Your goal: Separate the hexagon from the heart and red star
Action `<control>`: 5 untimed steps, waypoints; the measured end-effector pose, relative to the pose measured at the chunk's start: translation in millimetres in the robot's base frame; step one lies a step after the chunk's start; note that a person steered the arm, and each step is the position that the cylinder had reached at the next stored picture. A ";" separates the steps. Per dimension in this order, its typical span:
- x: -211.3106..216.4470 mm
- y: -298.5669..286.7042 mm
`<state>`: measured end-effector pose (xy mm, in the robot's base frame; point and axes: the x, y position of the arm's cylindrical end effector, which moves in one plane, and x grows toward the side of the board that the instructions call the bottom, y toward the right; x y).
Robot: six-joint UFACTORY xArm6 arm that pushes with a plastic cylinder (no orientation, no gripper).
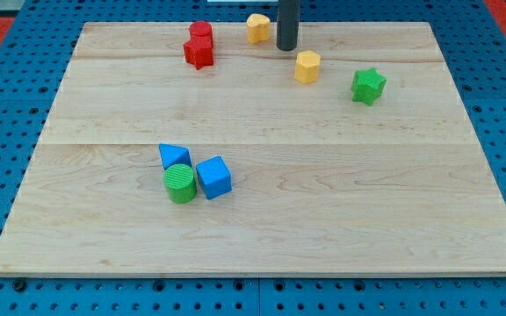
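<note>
The yellow hexagon (pixel 307 67) lies near the view's top, right of centre. The yellow heart (pixel 257 28) lies up and to its left, near the board's top edge. The red star (pixel 198 53) lies further left, touching a red round block (pixel 201 32) just above it. My tip (pixel 286 48) stands between the heart and the hexagon. It is just right of the heart and up-left of the hexagon, with a small gap to each.
A green star (pixel 368 86) lies right of the hexagon. A blue triangle (pixel 173 156), a green cylinder (pixel 180 183) and a blue cube (pixel 213 176) are clustered left of centre. The wooden board (pixel 323 219) sits on a blue pegboard.
</note>
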<state>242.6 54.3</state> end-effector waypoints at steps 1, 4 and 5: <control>0.0 13.9; 12.6 51.7; 45.7 21.0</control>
